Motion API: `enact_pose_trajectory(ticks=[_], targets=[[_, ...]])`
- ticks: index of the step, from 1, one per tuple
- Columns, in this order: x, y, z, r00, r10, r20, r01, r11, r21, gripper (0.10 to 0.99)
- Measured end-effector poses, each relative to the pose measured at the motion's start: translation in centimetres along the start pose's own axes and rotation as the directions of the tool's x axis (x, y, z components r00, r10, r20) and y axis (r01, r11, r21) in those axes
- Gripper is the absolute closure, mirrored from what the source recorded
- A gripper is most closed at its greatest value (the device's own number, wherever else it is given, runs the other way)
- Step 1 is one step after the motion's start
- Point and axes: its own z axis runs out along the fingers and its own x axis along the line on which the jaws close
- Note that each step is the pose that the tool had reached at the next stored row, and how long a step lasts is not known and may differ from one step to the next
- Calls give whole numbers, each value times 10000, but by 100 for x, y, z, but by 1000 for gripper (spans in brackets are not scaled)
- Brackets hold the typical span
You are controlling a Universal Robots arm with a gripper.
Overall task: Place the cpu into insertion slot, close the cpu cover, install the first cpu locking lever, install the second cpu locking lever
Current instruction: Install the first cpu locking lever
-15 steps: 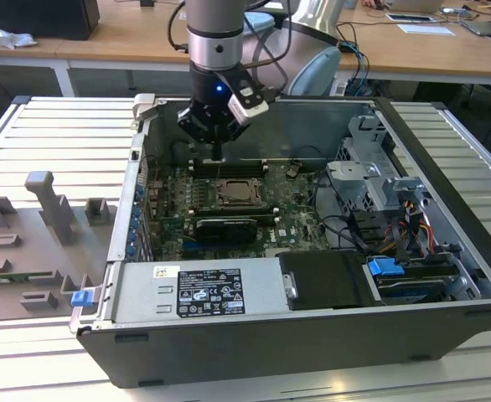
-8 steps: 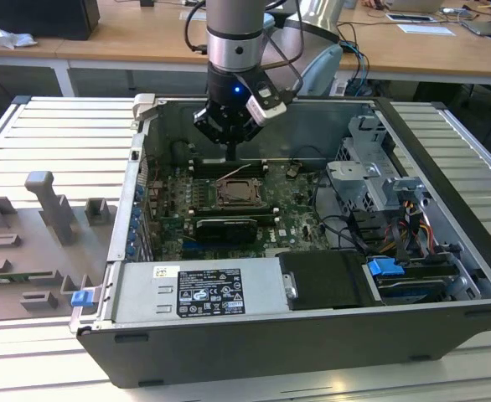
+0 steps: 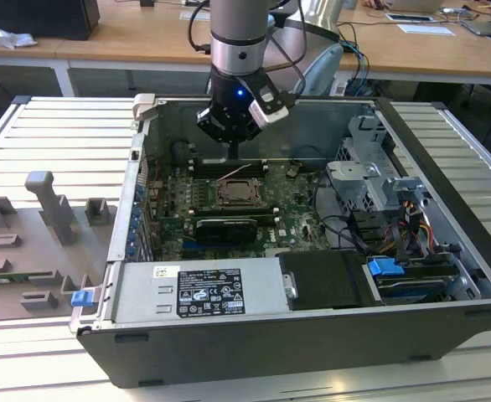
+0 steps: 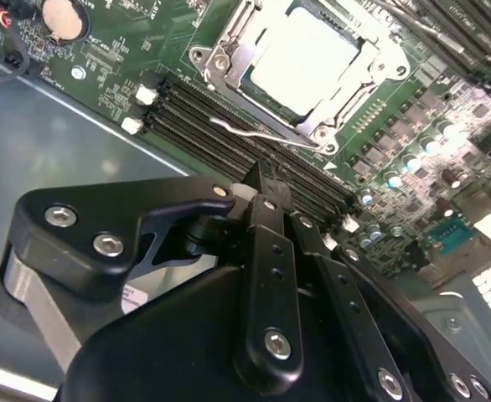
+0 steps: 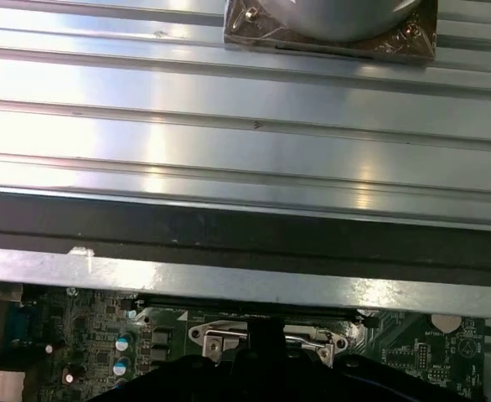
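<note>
1. An open computer case (image 3: 254, 352) lies on a slatted metal table (image 3: 53, 134) as the Universal Robots arm (image 3: 237, 33) reaches down into it. In the exterior view we see the claw (image 3: 233, 155) poised over the green motherboard (image 3: 296, 209), just behind the insertion slot (image 3: 237, 193).
2. In the second wrist view the black fingers (image 4: 266, 218) meet at their tips. We read the claw as closed, with nothing visible between the tips.
3. The cpu (image 4: 308, 59) sits in the slot. Its pale metal face shows through the square cut-out of the cpu cover (image 4: 239, 52), which lies flat over it. To us, the placing and covering look done.
4. A thin silver locking lever (image 4: 245, 130) runs along the socket edge nearest the claw, between the socket and the black memory slots (image 4: 195, 109). Its long axis follows those slots, crosswise to the line from fingertips to cpu. We judge that it stands free of its catch, but we cannot be sure.
5. The relation that matters is that the socket lies straight ahead of the fingertips, near but apart. The lever is the closest task part, lying between claw and cpu. The fingertips hover over the memory slots and touch nothing that we can make out.
</note>
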Motion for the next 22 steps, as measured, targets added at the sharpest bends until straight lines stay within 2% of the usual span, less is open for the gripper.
enact_pose_trajectory(ticks=[3, 13, 22], targets=[[1, -6, 36, 10000, 28, 2, -28, 10000, -15, 980], [3, -39, 78, 10000, 31, 3, -31, 10000, -16, 980], [-69, -50, 180, 10000, 75, 7, -75, 10000, -15, 980]])
